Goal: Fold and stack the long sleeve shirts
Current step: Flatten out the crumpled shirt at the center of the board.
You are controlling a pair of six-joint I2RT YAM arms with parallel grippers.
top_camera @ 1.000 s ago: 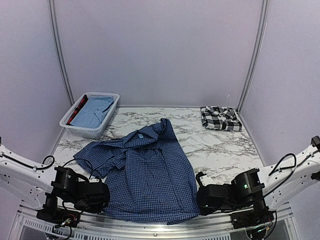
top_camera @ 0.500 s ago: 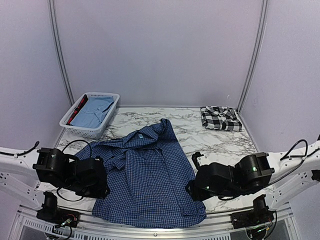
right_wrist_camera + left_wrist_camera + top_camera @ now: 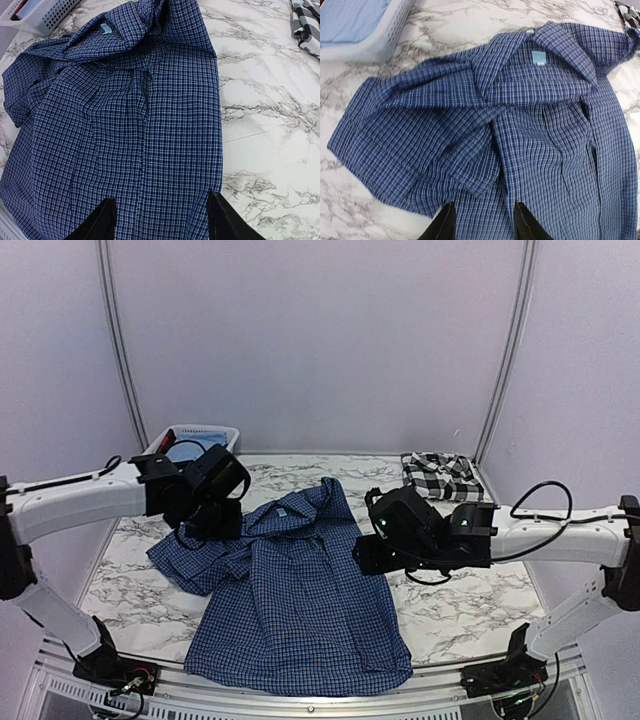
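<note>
A dark blue checked long sleeve shirt (image 3: 295,595) lies spread on the marble table (image 3: 464,588), collar at the far end, its left sleeve bunched. A black-and-white plaid long sleeve shirt (image 3: 441,475) sits folded at the back right. My left gripper (image 3: 210,528) hovers open over the bunched left sleeve (image 3: 420,150), nothing between its fingers (image 3: 444,226). My right gripper (image 3: 366,556) hovers open over the shirt's right edge (image 3: 210,130), also holding nothing. The collar label (image 3: 538,57) faces up.
A white slatted basket (image 3: 385,35) holding light blue cloth (image 3: 350,17) stands at the back left, largely behind my left arm in the top view. Bare marble shows right of the blue shirt. The shirt's hem reaches the table's near edge (image 3: 300,695).
Both grippers opened and let go of the shirt's hem. Both arms lifted from the near edge and swung out over the shirt, left over the sleeve, right over the right side.
</note>
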